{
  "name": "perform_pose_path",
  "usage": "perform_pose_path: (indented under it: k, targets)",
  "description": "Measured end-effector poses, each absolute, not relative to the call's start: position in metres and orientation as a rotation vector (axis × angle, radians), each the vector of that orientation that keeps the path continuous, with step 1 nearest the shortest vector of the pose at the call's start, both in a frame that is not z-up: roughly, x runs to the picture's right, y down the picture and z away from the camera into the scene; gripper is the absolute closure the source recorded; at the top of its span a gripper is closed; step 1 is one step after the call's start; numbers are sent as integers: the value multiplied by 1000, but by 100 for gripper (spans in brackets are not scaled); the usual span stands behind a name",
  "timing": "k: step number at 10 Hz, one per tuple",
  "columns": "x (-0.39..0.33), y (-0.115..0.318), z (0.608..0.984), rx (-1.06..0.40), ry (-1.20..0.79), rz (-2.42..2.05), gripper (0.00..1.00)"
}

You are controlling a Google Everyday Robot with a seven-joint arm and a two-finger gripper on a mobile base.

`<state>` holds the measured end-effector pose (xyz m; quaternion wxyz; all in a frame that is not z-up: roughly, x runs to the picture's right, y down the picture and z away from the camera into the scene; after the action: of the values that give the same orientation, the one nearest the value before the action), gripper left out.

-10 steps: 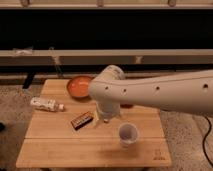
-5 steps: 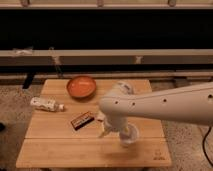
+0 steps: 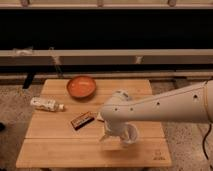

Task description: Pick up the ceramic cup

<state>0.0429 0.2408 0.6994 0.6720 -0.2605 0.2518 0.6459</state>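
The ceramic cup (image 3: 130, 136) looks stiff, smooth, breakable; I'd pinch its rim wall gently. My claw (image 3: 115, 136) hangs at it; its jaws are open, not gripping.

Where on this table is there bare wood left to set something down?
Bare: the front-left corner below the snack bar, and the back-right corner right of the orange bowl. Crowded: front centre, where the gripper hangs at the ceramic cup; the bottle takes the left edge.
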Motion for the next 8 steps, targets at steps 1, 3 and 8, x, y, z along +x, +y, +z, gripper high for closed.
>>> perform_pose_path:
  k: [1, 3, 8]
  targets:
    - [46, 241, 703, -578, 570, 1457, 20]
    - [52, 241, 710, -557, 572, 1457, 23]
    - [67, 237, 728, -522, 587, 1458, 73]
